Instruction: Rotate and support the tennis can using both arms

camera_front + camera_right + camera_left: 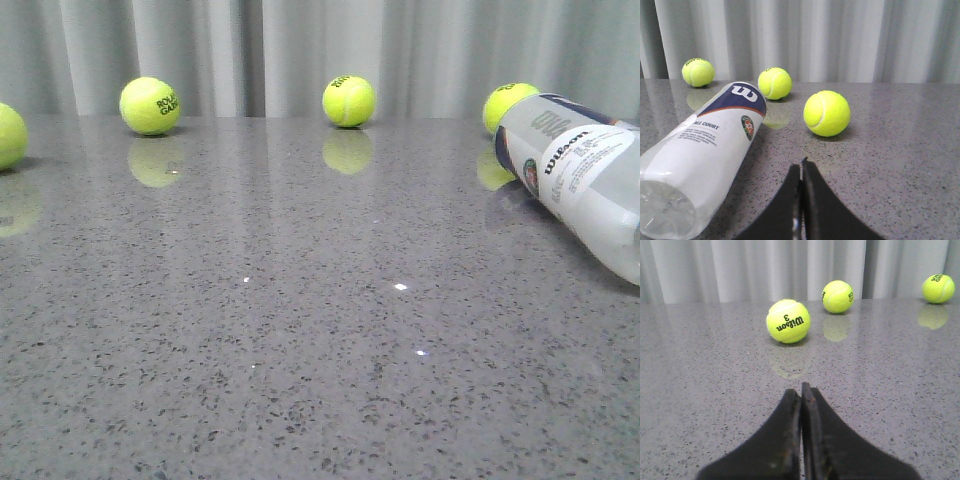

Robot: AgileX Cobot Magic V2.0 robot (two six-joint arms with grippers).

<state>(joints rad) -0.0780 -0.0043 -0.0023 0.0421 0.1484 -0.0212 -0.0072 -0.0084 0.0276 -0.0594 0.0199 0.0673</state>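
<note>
Two pincers, both pressed closed on nothing, low over the grey speckled tabletop (300, 350), neither touching the can yet. My judgement: earliest step, approach not begun, nothing rotated or supported.

Right pincer (801, 167): fingertips together, pointing forward. Just beside it, on the robot's left, the tennis can (710, 150) lies on its side, clear end nearest, navy Wilson-labelled end away. In the front view the can (580, 180) sits at the right edge, angled. One tennis ball (826, 113) sits near ahead, two more farther back by the curtain (840, 40).

Left pincer (801, 390): also closed, empty, level. Wilson 3 ball (788, 321) ahead, apart from it; can not in this view.

Next, I'd guess: open both pincers, right goes to the can first, left must cross over to steady it.
</note>
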